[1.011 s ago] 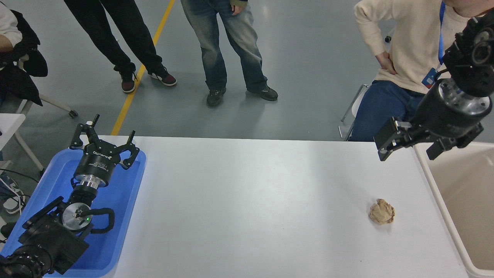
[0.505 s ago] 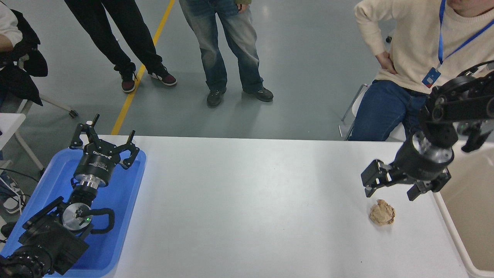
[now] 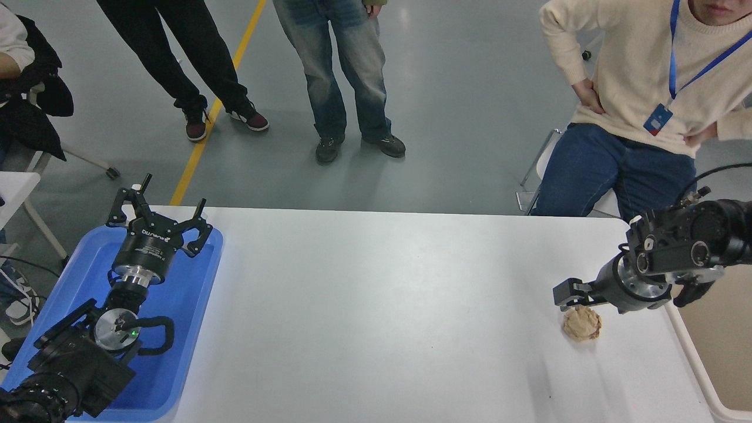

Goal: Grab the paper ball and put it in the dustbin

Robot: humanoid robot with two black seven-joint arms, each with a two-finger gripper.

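Spreading wide and white: desk. Peeking in at the right edge: dustbin. Idling over the blue tray at the near left with fingers released: left gripper. Right by the paper ball, near the desk's right side: right gripper, finger state and actual contact impossible to tell.

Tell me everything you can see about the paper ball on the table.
The paper ball is a small crumpled wad of tan-brown paper, lumpy and wrinkled. It rests on the white table near its right end, close to the beige dustbin but outside it. The right gripper shows right at its far side; actual contact cannot be told. Nothing else is near it.
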